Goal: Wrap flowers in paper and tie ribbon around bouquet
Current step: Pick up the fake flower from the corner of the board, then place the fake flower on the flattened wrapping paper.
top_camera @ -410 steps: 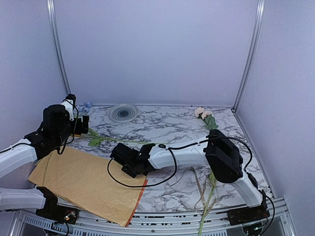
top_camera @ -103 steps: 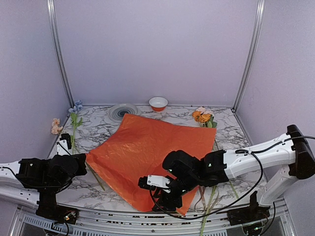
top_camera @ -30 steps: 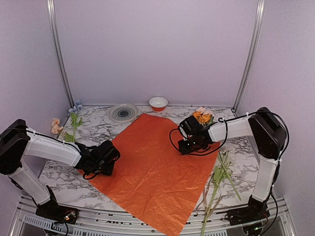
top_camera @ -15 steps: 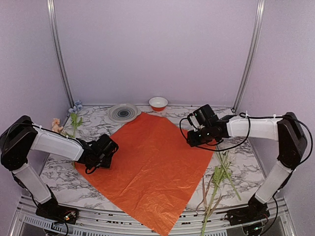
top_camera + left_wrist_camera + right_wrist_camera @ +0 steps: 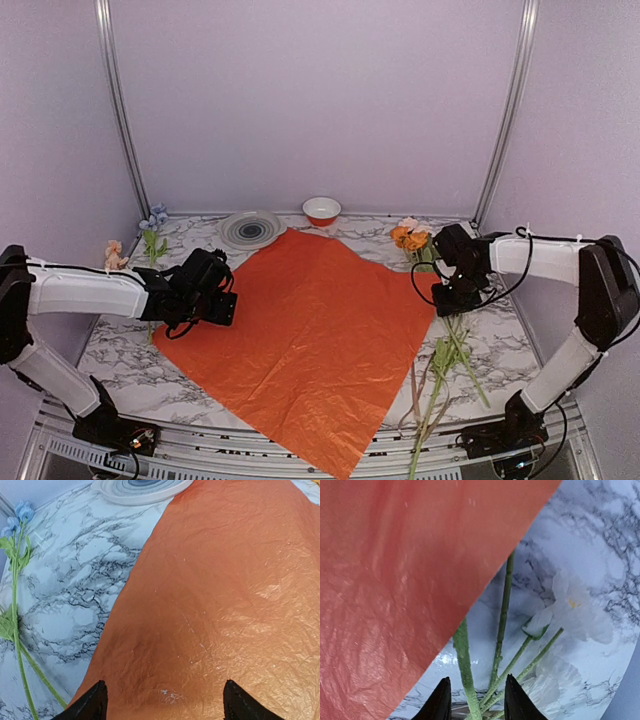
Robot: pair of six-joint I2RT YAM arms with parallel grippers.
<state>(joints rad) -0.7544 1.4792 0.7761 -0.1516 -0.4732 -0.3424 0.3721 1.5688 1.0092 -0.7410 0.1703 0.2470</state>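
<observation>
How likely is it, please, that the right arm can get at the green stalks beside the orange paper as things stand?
Probably yes: the right claw hangs just above the stalks with its jaws apart, and they lie uncovered beside the paper, with nothing in between.

Crinkled shiny orange paper [image 5: 310,320] lies on a glossy marble-patterned table [image 5: 120,350], seemingly laminate.

Found a large crinkled orange paper sheet [image 5: 310,330] spread flat on the marble-patterned tabletop [image 5: 505,335]. Noted the left claw [image 5: 224,303] over its left corner, the right claw [image 5: 447,297] above long green flower stems [image 5: 441,360] beside its right edge.
</observation>
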